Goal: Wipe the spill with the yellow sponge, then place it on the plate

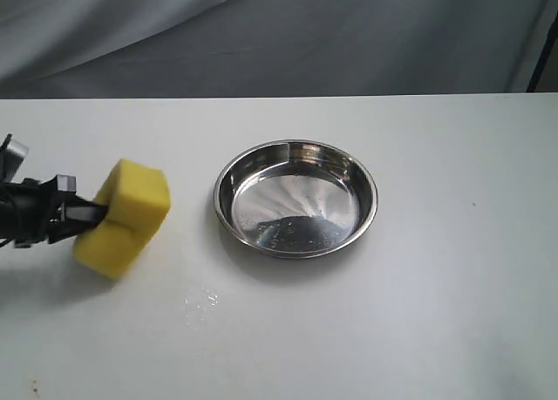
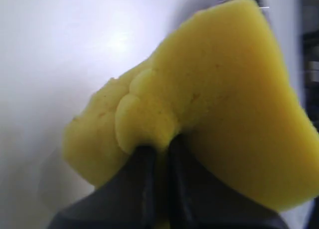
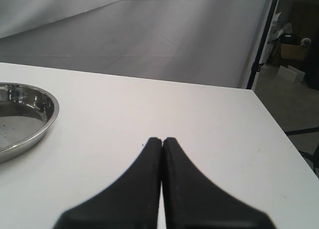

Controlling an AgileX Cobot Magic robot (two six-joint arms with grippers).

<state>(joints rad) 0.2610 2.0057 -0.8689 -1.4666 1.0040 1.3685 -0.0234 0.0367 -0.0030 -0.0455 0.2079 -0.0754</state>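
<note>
The yellow sponge (image 1: 124,215) hangs above the white table at the left, pinched at its crease by my left gripper (image 1: 94,217). Seen from the left wrist, the sponge (image 2: 214,104) bulges around the black jaws of that gripper (image 2: 160,151), which are shut on it. The steel plate (image 1: 296,198) lies to the right of the sponge, with nothing but droplets in it. A faint wet smear (image 1: 202,302) glistens on the table below and right of the sponge; no amber puddle shows. My right gripper (image 3: 162,140) is shut on nothing, with the plate's rim (image 3: 47,120) off to one side; it is out of the exterior view.
The white table (image 1: 436,313) ends at a grey backdrop (image 1: 279,34) behind. A black stand leg (image 1: 542,60) rises at the far right corner. The table's right edge (image 3: 279,134) shows in the right wrist view.
</note>
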